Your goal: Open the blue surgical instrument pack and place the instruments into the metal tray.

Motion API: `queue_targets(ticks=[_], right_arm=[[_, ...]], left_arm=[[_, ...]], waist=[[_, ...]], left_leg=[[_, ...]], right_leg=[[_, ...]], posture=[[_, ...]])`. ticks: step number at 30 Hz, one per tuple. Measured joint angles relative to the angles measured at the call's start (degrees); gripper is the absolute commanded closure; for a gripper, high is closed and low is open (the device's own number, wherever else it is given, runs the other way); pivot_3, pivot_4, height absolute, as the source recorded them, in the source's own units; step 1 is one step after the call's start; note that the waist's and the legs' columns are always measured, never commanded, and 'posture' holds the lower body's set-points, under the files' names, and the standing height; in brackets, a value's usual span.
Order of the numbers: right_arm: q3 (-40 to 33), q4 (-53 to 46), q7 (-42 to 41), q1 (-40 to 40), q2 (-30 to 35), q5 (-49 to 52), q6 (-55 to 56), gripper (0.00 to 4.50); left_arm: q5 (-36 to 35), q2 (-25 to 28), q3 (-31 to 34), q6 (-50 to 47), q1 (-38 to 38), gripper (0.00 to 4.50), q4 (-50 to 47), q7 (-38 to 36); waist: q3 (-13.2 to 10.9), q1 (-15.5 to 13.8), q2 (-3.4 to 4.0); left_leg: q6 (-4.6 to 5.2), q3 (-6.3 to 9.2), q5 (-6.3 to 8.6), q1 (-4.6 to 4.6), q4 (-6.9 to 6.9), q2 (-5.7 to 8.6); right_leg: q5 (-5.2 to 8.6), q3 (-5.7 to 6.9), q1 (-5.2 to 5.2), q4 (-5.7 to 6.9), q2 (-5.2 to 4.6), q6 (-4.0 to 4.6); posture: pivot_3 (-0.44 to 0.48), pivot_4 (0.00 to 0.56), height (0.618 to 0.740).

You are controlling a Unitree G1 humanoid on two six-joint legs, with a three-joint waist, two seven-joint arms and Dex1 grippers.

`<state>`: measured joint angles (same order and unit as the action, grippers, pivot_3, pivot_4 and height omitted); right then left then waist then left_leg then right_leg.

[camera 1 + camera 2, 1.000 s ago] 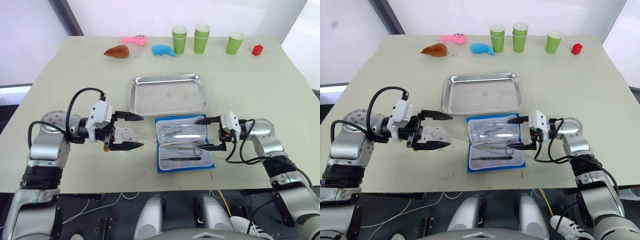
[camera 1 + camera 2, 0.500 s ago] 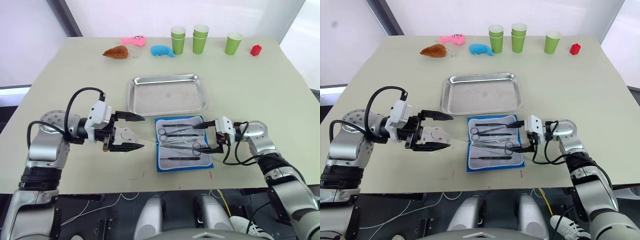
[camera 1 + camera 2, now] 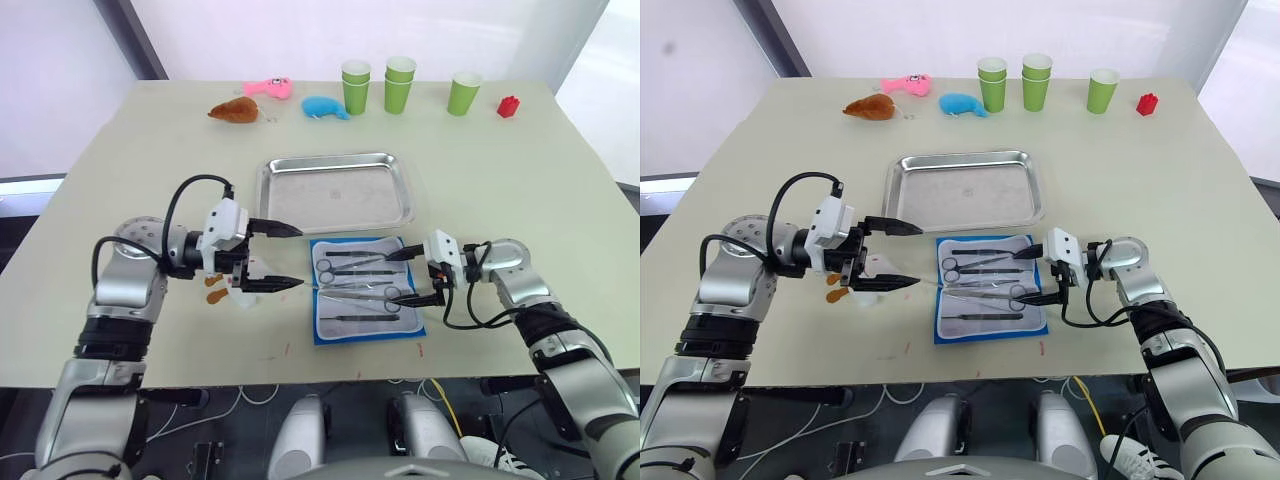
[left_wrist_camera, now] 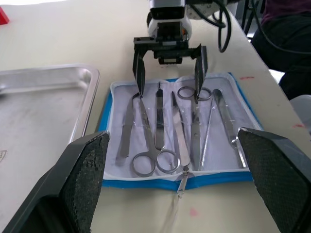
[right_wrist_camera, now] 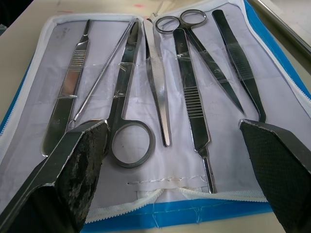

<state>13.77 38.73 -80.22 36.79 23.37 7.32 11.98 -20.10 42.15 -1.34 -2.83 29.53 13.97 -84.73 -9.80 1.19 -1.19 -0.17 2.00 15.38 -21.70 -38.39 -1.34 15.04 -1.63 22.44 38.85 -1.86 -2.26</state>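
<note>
Pale beige tabletop (image 3: 560,180) with green cups (image 3: 400,84) along the top edge of the frame. The blue surgical instrument pack (image 3: 366,290) lay unfolded at lower centre, its pale lining exposed; scissors (image 5: 129,111), forceps (image 5: 192,94) and tweezers (image 5: 238,63) remained seated in it. The metal tray (image 3: 337,190), just above the pack, held nothing. Left gripper (image 3: 287,256) at centre left and right gripper (image 3: 411,274) at the pack's right edge both had fingers spread, grasping nothing. Opening appeared complete; every instrument transfer was judged outstanding

lab test bench | plain beige table (image 3: 560,180) | toys, green cups (image 3: 400,82) set out as props
</note>
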Motion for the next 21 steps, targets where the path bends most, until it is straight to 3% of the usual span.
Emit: queue_targets(ticks=[17,20,21], right_arm=[[-0.6,-3.8,3.7,-3.9,-0.7,0.6,-3.3,0.00],[-0.6,-3.0,3.7,-3.7,-1.0,0.6,-2.8,0.00],[-0.6,-2.7,3.6,-3.6,-1.2,0.6,-2.6,0.00]], left_arm=[[5.7,-5.8,-4.2,6.5,5.9,0.04,12.1,1.2],[7.1,-7.0,-5.0,7.2,7.2,0.88,14.5,1.4],[7.5,-7.6,-5.4,7.5,7.5,1.37,15.3,1.5]], waist=[[0.9,0.9,-0.10],[1.0,0.9,-0.08],[1.1,1.0,-0.09]], left_leg=[[0.00,0.05,0.00,0.01,0.07,0.00],[0.00,0.04,0.00,0.02,0.07,0.00],[0.01,0.05,0.00,0.02,0.07,0.00]], right_leg=[[0.01,0.01,-0.01,-0.04,0.05,0.01],[0.01,0.00,-0.01,-0.04,0.05,0.01],[0.01,0.01,-0.01,-0.04,0.06,0.01]], posture=[[0.000,0.150,0.740],[0.000,0.150,0.740],[0.000,0.150,0.740]])
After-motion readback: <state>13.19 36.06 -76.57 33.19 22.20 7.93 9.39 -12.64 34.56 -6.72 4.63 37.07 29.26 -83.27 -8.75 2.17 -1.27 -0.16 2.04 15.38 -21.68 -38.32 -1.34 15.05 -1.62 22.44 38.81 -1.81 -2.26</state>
